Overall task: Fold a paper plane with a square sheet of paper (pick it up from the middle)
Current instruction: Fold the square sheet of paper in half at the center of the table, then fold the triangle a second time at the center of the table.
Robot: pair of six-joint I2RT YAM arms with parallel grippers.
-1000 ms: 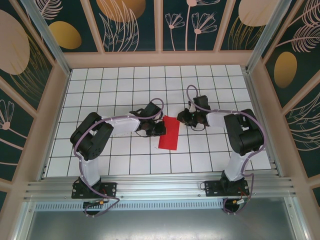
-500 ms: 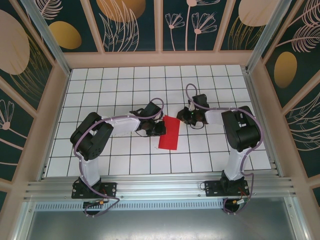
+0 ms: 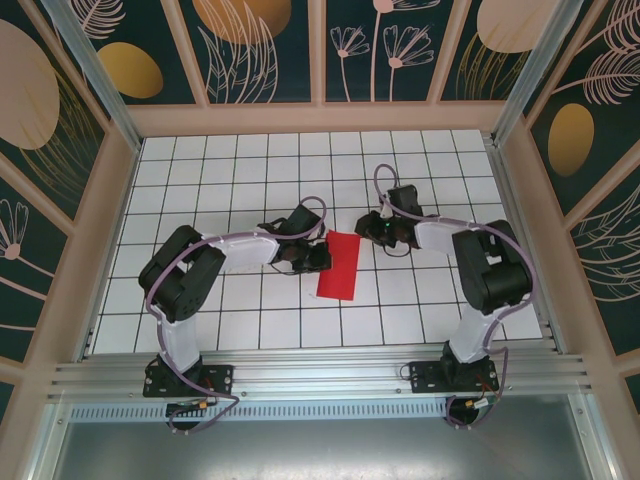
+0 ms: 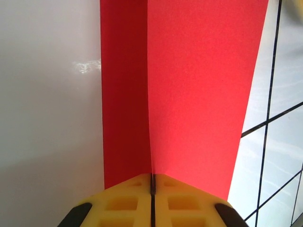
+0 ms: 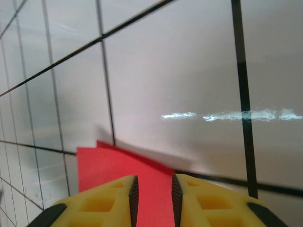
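top external view: the folded red sheet of paper (image 3: 338, 268) is lying mid-tabletop (image 3: 250, 170). the left gripper (image 3: 323, 257) is pinching its left edge, jaws fully closed, probably anchoring it. the right gripper (image 3: 364, 228), jaws barely parted and gripping nothing, is hovering near the upper right corner. since a second ago, only the right arm has shifted slightly.

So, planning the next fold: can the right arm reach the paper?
Probably yes: the right gripper hangs by the paper's far right corner, jaws slightly apart, nothing between. The left gripper pinches the opposite edge.
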